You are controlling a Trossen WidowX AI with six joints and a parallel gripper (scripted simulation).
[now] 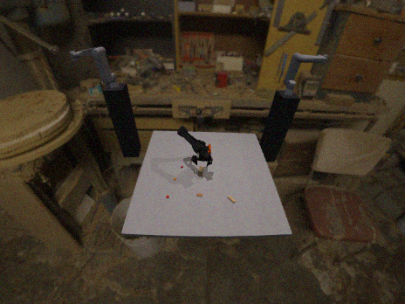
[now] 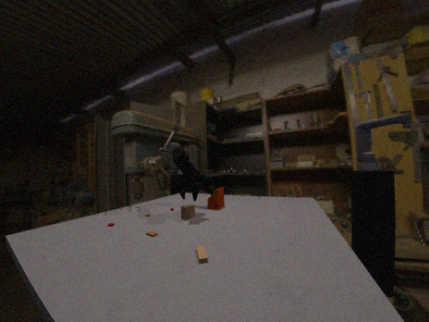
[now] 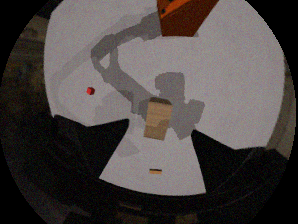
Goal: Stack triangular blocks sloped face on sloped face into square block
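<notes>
The two triangular blocks stand together as one square-looking wooden block (image 1: 201, 170) (image 2: 188, 212) (image 3: 158, 119) on the pale table (image 1: 257, 218) (image 2: 277, 264) (image 3: 240, 65). Its top looks level in the exterior view. The seam and the exact evenness of the ends are too blurred to tell. My gripper (image 1: 202, 162) (image 2: 189, 198) (image 3: 161, 127) is open and empty, above the block, with a fingertip to either side of it in the wrist view. In the exterior view the fingertips are clear of the block's top.
An orange slope-topped piece (image 1: 209, 148) (image 2: 216, 199) (image 3: 185, 17) stands behind the block. A thin wooden piece (image 1: 199, 195) (image 2: 152, 234) (image 3: 155, 171), a wooden stick (image 1: 231, 199) (image 2: 202, 254), a small orange piece (image 1: 175, 179) (image 2: 148, 215) and two red bits (image 1: 168, 196) (image 2: 111, 225) lie around.
</notes>
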